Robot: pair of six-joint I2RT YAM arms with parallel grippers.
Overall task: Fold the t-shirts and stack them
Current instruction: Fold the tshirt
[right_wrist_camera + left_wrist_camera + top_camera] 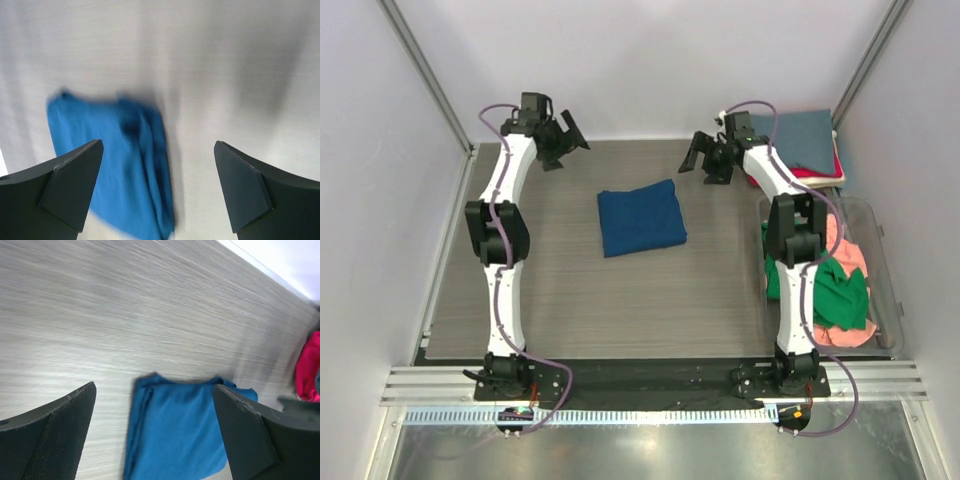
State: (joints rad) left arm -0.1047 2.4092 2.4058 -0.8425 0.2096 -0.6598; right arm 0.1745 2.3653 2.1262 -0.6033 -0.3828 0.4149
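A navy blue t-shirt [641, 218] lies folded into a rough square in the middle of the table; its print is hidden. It shows in the left wrist view [175, 430] and in the right wrist view [115, 170]. My left gripper [567, 143] is open and empty, raised just left of the navy t-shirt. My right gripper [703, 158] is open and empty, raised just right of it. A stack of folded tees, slate-grey [800, 138] on top with red [820, 174] beneath, lies at the back right corner. Green [840, 292] and salmon-pink [847, 254] tees lie crumpled in a bin.
A clear plastic bin [887, 290] stands at the right side of the table. White walls enclose the table on three sides. A metal rail [650, 385] runs along the near edge by the arm bases.
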